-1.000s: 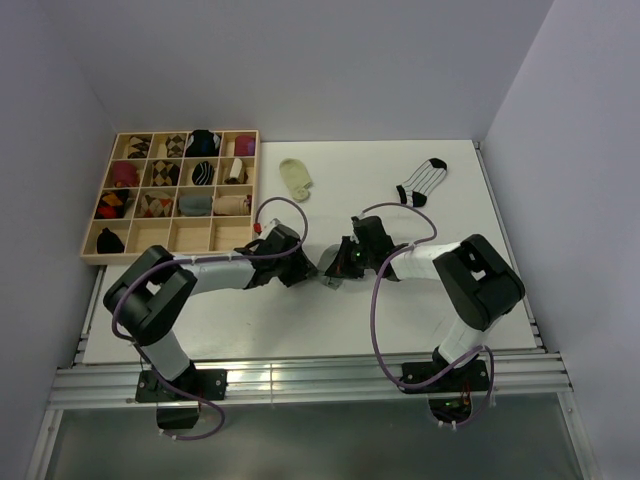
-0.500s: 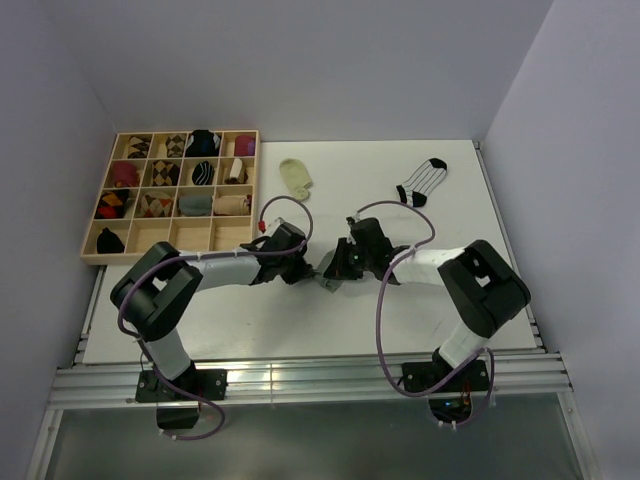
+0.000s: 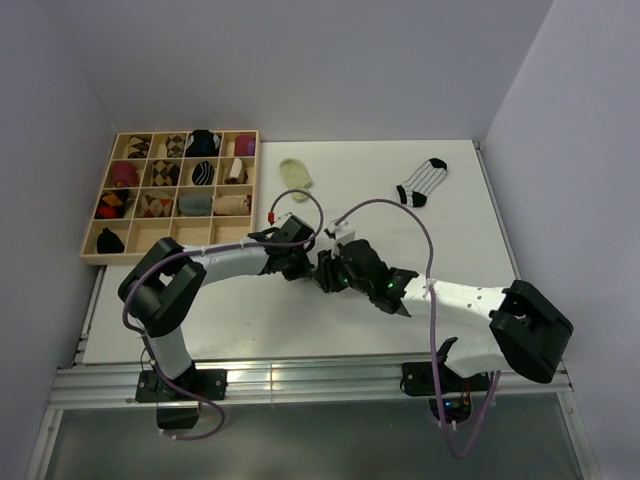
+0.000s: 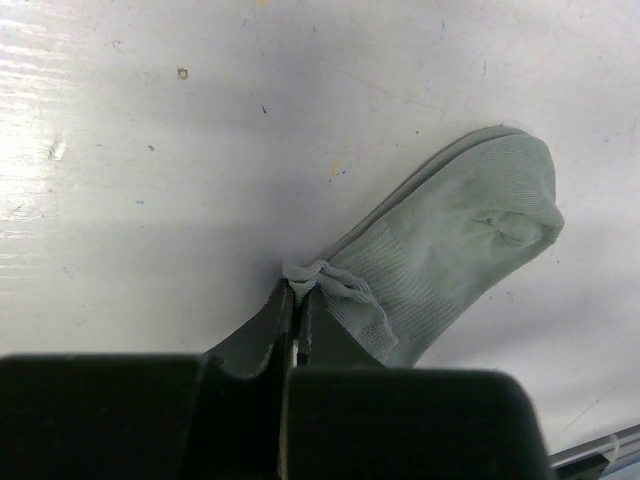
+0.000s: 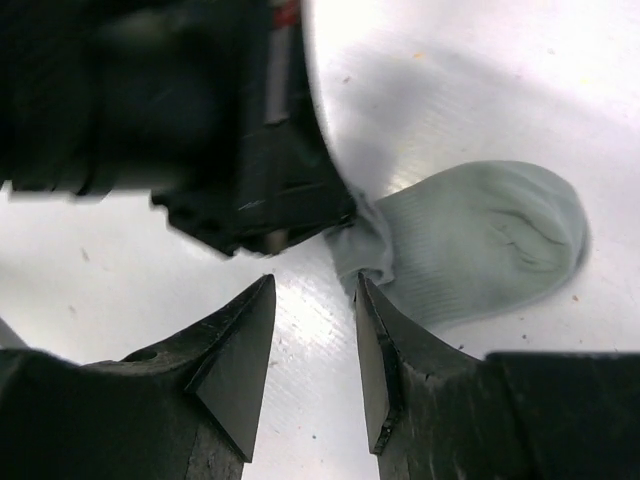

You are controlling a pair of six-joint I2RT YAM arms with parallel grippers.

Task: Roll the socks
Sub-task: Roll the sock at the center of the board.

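A plain grey sock [image 4: 455,225] lies flat on the white table, its toe pointing away from my left gripper [image 4: 297,291]. That gripper is shut on the bunched edge of the sock's cuff. My right gripper [image 5: 312,285] is open just beside the cuff, with only bare table between its fingers and the grey sock [image 5: 485,240] to its right. In the top view both grippers, left [image 3: 303,260] and right [image 3: 327,272], meet mid-table and hide the grey sock. A pale cream sock [image 3: 296,174] and a white sock with thin black stripes [image 3: 422,181] lie flat farther back.
A wooden compartment tray [image 3: 160,257] stands at the back left, with several rolled socks in its cells. The left arm's body [image 5: 180,110] fills the upper left of the right wrist view, close to the right fingers.
My left gripper has shut on the grey sock's cuff. My right gripper has opened and let the sock go, and the right arm has swung higher and stretched out to the left.
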